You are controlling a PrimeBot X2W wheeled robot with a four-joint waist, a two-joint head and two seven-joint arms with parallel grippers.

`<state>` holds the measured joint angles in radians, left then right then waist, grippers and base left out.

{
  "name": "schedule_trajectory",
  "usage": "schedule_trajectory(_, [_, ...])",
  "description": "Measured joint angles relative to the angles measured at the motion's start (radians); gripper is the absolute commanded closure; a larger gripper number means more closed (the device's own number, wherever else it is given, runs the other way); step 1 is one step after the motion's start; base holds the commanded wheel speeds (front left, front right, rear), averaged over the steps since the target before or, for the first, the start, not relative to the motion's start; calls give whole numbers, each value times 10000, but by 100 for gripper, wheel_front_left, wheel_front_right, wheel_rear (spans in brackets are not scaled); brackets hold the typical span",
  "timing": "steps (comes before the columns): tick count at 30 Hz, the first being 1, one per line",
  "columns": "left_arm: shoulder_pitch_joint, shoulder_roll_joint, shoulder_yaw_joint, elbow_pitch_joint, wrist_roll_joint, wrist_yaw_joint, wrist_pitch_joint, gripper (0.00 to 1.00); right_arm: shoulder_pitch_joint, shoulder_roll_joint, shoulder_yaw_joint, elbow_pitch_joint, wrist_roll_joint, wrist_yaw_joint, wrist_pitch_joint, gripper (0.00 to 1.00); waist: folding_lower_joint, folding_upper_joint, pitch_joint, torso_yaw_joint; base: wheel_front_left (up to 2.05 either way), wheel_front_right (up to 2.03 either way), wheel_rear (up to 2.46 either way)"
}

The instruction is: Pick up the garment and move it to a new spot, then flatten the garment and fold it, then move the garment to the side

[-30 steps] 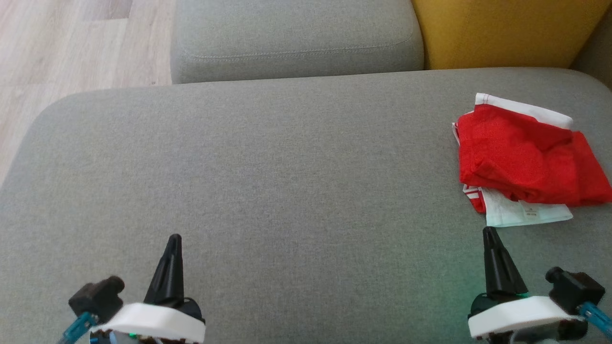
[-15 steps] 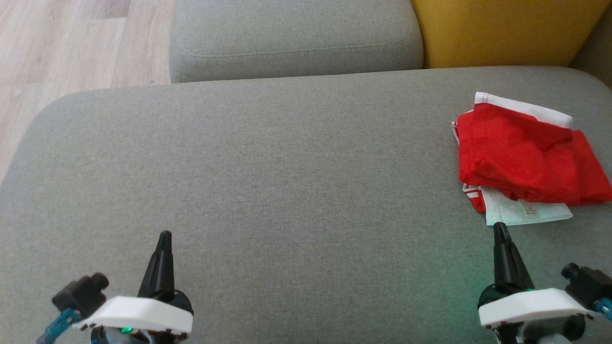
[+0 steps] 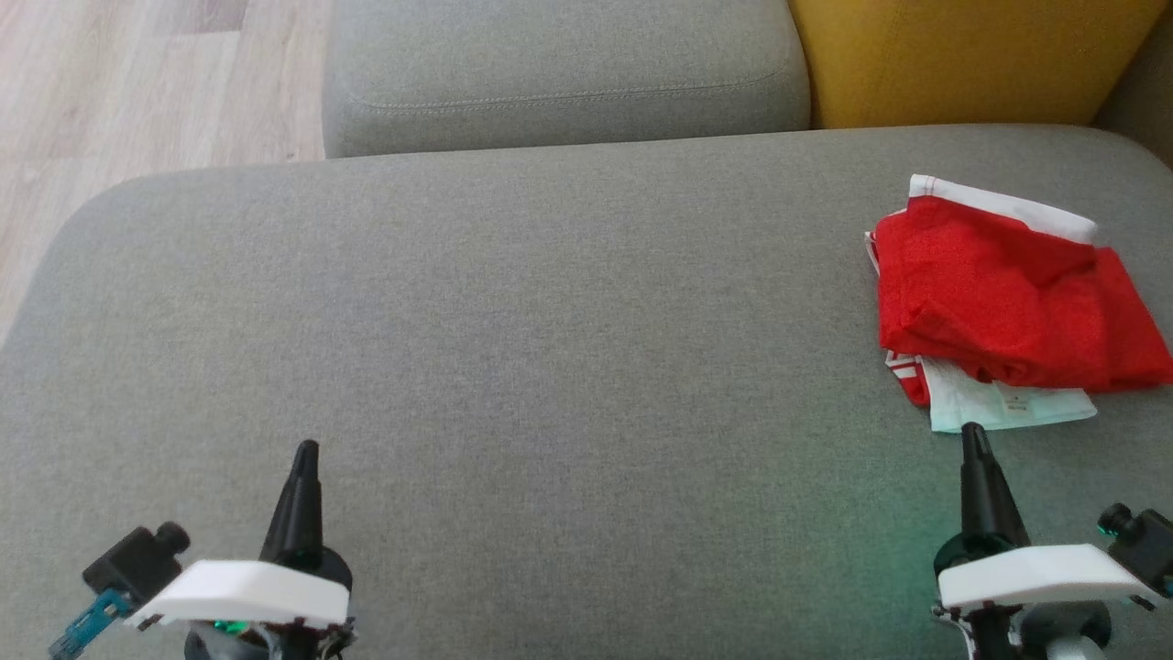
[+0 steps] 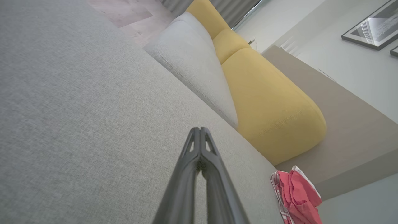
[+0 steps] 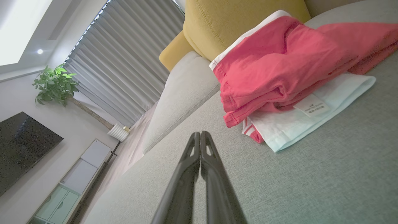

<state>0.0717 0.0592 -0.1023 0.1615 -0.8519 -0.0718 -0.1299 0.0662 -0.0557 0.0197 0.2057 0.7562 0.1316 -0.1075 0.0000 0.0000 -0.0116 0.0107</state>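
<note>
My left tool is clenched, its two dark fingers pressed together with nothing between them, above the bare left part of the grey fabric sofa seat. My right tool is clenched and empty too. The red and white fabric garment lies loosely folded at the right end of the seat, with its white layer and a small label at the bottom. My right tool points at this white edge, very near to it. A yellow cushion stands behind the garment.
</note>
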Motion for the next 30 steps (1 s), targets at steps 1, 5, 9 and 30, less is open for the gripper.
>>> schedule_trajectory(1, [-8, 0, 36, 6, -105, -2, 69, 100, 1, 0, -10, 12, 132, 0, 29, 100, 0, 0, 2, -1, 0, 0, 0])
schedule_trajectory(5, [-11, 8, 148, 59, -548, -42, 153, 100, -17, -4, -56, 44, 617, 0, 123, 100, 0, 0, 10, -7, 0, 0, 0])
schedule_trajectory(9, [-109, 10, 192, 125, -1120, -86, 301, 100, -183, -6, -146, 69, 1248, 0, 236, 100, 0, 0, 21, -15, 0, 0, 0])
schedule_trajectory(30, [-453, 23, 539, 428, -3298, -253, 855, 100, -440, -42, -420, 290, 3691, 0, 738, 100, 0, 0, 63, -45, 0, 0, 0])
